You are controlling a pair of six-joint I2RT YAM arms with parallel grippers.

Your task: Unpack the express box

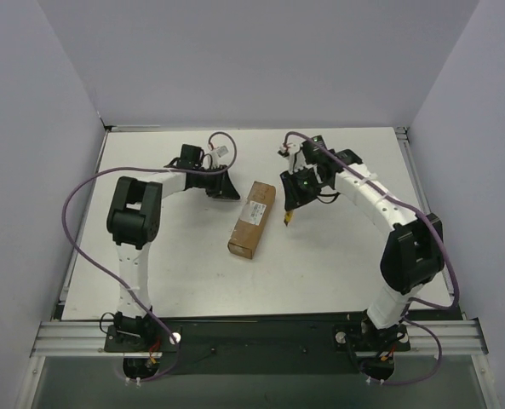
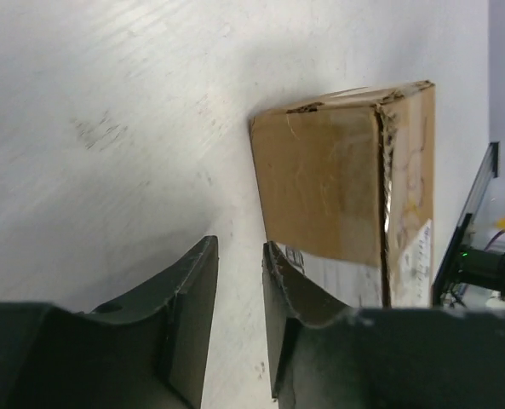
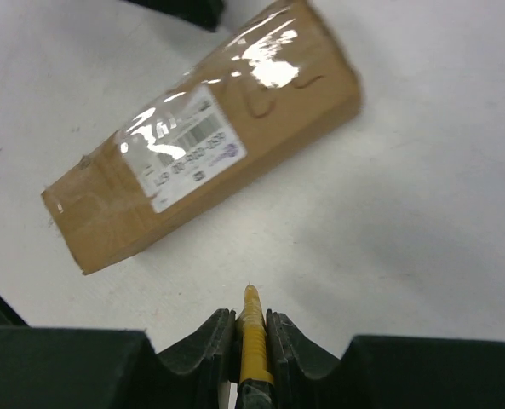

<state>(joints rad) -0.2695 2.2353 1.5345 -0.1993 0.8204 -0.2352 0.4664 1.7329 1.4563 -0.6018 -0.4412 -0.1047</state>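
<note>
The express box (image 1: 252, 220), a long brown carton with a white label, lies flat near the middle of the white table (image 1: 175, 264). My left gripper (image 1: 232, 191) sits low at the box's far-left end. In the left wrist view its jaws (image 2: 239, 245) stand a little apart with only table between them, and the box (image 2: 324, 179) lies just past the right finger. My right gripper (image 1: 288, 209) hovers right of the box, shut on a yellow utility knife (image 3: 252, 341) whose tip points down at the table. From the right wrist camera the box (image 3: 278, 94) and its label (image 3: 184, 149) lie ahead to the left.
Grey walls enclose the table on three sides. Purple cables (image 1: 82, 221) loop off both arms. The arm bases sit on a metal rail (image 1: 252, 336) at the near edge.
</note>
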